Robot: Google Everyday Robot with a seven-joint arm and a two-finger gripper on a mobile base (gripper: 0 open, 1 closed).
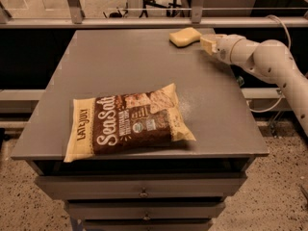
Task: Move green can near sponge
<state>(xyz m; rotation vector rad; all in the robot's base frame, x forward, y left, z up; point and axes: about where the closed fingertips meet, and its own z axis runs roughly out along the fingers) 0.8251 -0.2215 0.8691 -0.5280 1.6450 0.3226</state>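
The pale yellow sponge (185,36) lies at the far edge of the grey table (120,66), right of the middle. My gripper (209,43) is at the end of the white arm (260,59), which reaches in from the right. It sits low over the table just right of the sponge, a small gap away. A bit of the green can shows below the arm, just off the table's right edge. I see nothing held at the gripper's tip.
A large brown-and-cream chip bag (127,121) lies flat near the table's front edge. Drawers (144,191) are below the front edge. A metal rail (144,22) runs behind the table. A cable (284,28) hangs by the arm.
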